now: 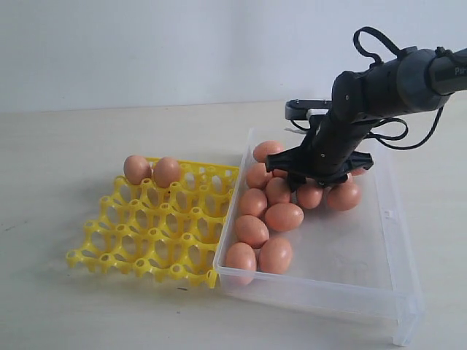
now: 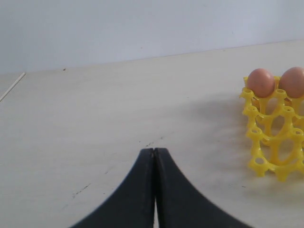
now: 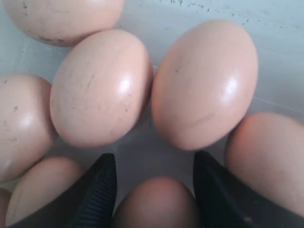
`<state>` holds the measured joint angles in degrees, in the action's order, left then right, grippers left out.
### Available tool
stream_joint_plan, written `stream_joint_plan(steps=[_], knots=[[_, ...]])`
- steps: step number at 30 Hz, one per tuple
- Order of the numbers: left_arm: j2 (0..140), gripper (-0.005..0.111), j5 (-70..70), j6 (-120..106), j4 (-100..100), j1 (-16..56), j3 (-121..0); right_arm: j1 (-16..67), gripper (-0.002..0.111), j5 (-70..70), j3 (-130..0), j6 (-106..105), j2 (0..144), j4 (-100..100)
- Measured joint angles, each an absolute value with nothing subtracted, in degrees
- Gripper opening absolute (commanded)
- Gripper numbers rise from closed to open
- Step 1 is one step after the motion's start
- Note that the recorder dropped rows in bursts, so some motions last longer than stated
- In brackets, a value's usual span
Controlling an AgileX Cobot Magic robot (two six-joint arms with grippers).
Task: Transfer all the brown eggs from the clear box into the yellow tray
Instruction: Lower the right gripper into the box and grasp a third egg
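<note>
The right gripper (image 1: 312, 182) is lowered into the large clear box of transparent plastic (image 1: 398, 240), among the smooth, glossy orange-brown eggs (image 1: 284, 216). In the right wrist view its black fingers (image 3: 102, 190) are apart, and one egg (image 3: 156, 204) lies directly between them. Whether the pads already press it cannot be told. Only the rounded end of this egg shows, so its long axis is not sure. Neighbour eggs lie close on both sides, touching each other, so little room seems left for the fingers.

The bright yellow plastic tray with open cups (image 1: 146, 233) is just beside the box and holds two eggs (image 1: 136, 168) in its far row.

The left gripper (image 2: 154, 151) has its jaws together over the bare table, well apart from the box, so the right arm is nearer.
</note>
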<state>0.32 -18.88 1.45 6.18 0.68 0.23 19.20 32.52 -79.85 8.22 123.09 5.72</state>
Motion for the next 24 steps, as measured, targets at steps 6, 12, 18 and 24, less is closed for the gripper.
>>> stream_joint_plan(steps=[6,12,18,24], knots=[[0.3,0.000,-18.9,1.5,6.2,0.7,0.2,19.2,0.000,31.9,-79.9,3.5,122.7,5.7],[0.3,0.000,-18.9,1.5,6.2,0.7,0.2,19.2,0.000,32.1,-79.7,3.1,116.4,5.7],[0.3,0.000,-18.9,1.5,6.2,0.7,0.2,20.6,0.000,32.0,-79.7,3.1,107.9,4.2],[0.3,0.000,-18.9,1.5,6.2,0.7,0.2,23.7,0.000,31.8,-79.7,3.0,104.9,3.2]])
